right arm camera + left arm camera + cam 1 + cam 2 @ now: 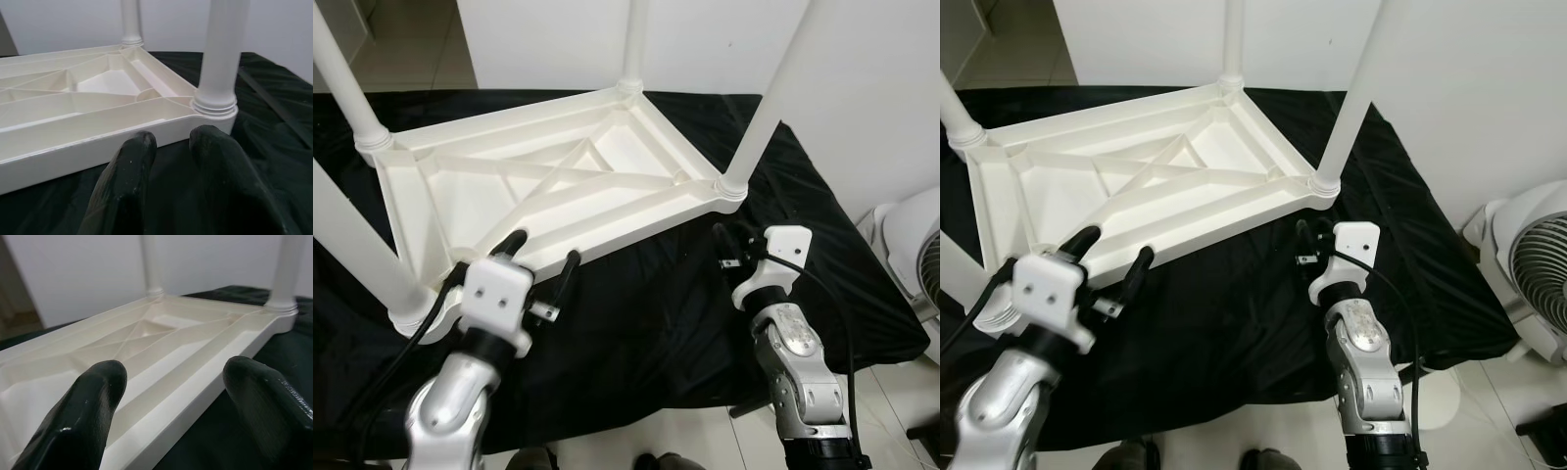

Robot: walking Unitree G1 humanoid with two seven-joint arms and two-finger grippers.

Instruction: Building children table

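White children's table upside down on black cloth, legs up; left tool open, astride its near rim; right tool nearly closed, empty, just beside corner leg

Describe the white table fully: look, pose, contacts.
The white table looks like moulded plastic and lies upside down on black cloth, its ribbed underside with crossed braces facing up. Four round legs stand at its corners. The open left gripper straddles its near rim; the right gripper hovers beside a corner.
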